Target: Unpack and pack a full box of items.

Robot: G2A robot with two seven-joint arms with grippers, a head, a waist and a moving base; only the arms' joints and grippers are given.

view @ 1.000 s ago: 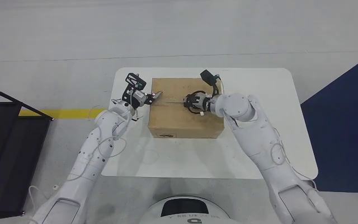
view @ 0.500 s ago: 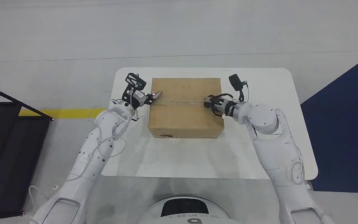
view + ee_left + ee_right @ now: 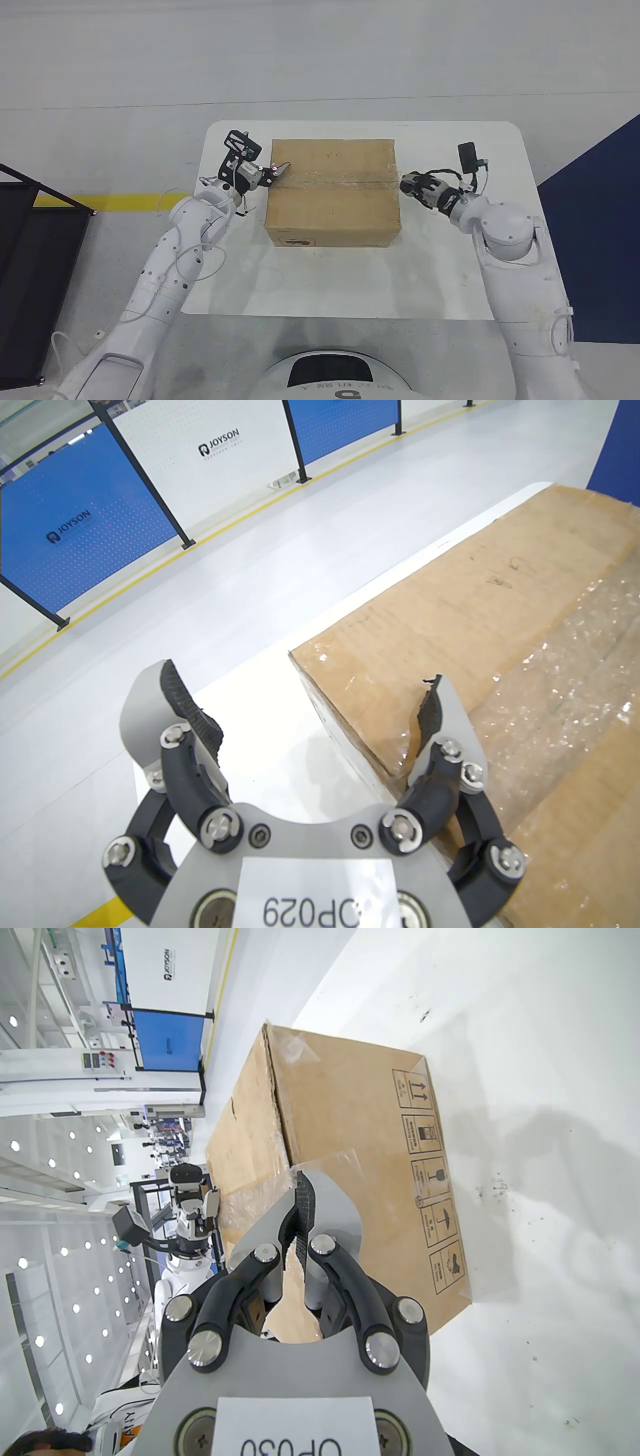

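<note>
The cardboard box (image 3: 333, 192) sits closed on the white table (image 3: 460, 270), around the middle of the table's far half, its top flaps down and a strip of clear tape (image 3: 335, 182) running along the seam from one end to the other; the left gripper (image 3: 277, 170) hangs at the box's left end with its fingers spread wide, one finger (image 3: 432, 710) over the taped top edge of the box, the other (image 3: 175, 695) over bare table just beside it; the right gripper (image 3: 408, 184) is at the box's right end, near the upper edge, its fingers pressed together; whether any tape film is caught between them cannot be told; the right wrist view shows a column of printed handling symbols (image 3: 432, 1178) on that end face; on the floor left of the table runs a yellow line (image 3: 110, 202).
</note>
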